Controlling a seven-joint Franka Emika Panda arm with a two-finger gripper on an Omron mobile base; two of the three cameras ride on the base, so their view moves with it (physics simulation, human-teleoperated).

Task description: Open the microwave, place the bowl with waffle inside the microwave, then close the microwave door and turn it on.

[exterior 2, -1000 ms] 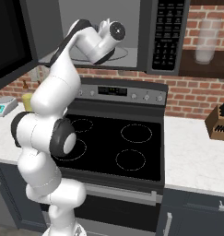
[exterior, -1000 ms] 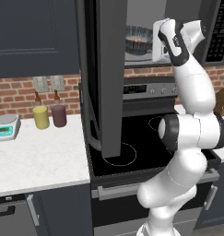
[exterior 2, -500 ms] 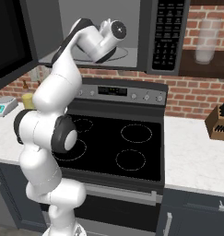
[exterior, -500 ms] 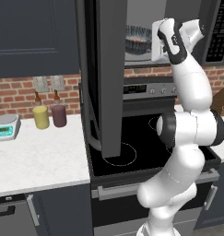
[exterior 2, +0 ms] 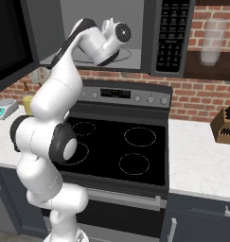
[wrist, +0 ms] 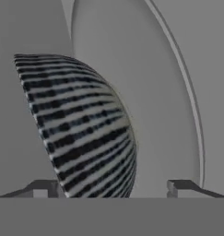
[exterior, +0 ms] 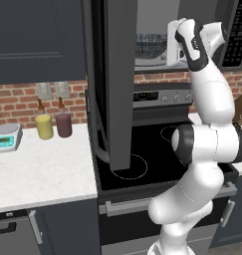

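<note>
The microwave (exterior 2: 135, 28) hangs over the stove with its cavity showing. The microwave door (exterior: 110, 79) is swung wide open to the left, edge-on in the left base view. The bowl (exterior: 150, 46), dark grey with whitish streaks, rests inside on the glass turntable (exterior 2: 128, 56). My gripper (exterior: 167, 50) reaches into the cavity just right of the bowl. In the hand view the bowl (wrist: 81, 129) lies tilted across the picture between the fingertips (wrist: 44, 188), and my gripper (wrist: 115, 188) stands open, its jaws well apart. The waffle is hidden inside the bowl.
The black keypad strip (exterior 2: 173, 30) runs down the microwave's right side. Below is the black stove top (exterior 2: 121, 151). A yellow jar (exterior: 44, 126), a purple jar (exterior: 63, 124) and a small scale (exterior: 5, 138) stand on the left counter. A knife block (exterior 2: 225, 125) stands at the right.
The jaws are still wide apart, close to the bowl in the cavity. The arm has barely moved.
</note>
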